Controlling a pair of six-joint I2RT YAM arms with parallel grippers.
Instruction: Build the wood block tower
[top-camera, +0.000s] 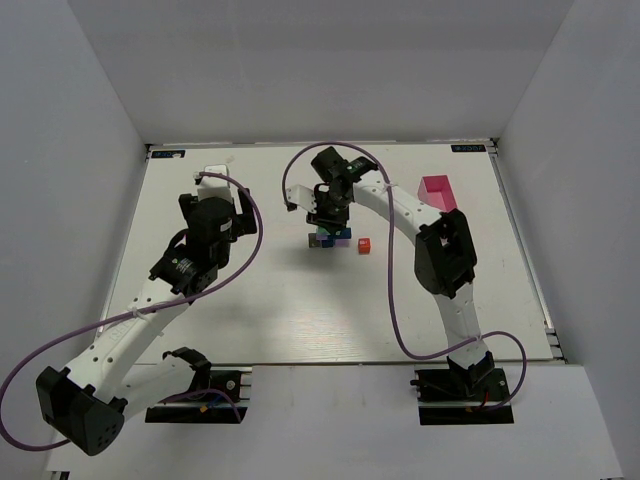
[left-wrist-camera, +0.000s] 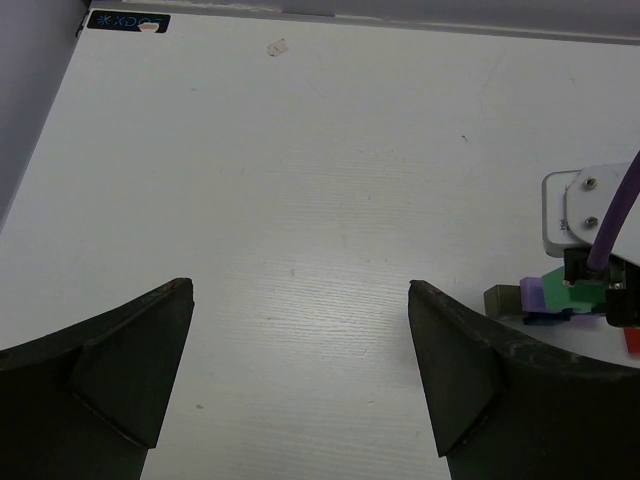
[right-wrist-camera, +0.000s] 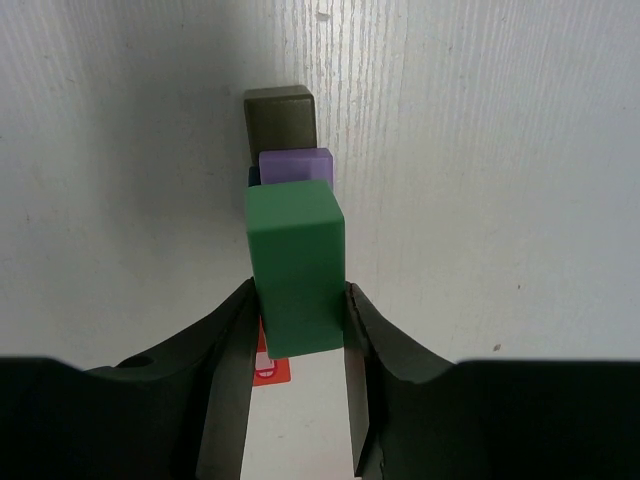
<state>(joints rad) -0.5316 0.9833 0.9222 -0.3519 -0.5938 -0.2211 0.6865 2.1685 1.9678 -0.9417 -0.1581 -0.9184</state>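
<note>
Top view: the wood block tower (top-camera: 328, 238) stands mid-worktop (top-camera: 250, 300) under the right claw (top-camera: 328, 215), and one red block (top-camera: 364, 245) lies just right of it. Left wrist: the left claw (left-wrist-camera: 300, 295) is wide open and empty. Right wrist: the right claw grips one green block (right-wrist-camera: 296, 265); beyond it are one purple block (right-wrist-camera: 297, 165) and one dark grey block (right-wrist-camera: 279, 112).

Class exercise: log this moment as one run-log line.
left fingers: open, empty | right fingers: shut on green block, over tower | red block: loose, beside tower
</note>
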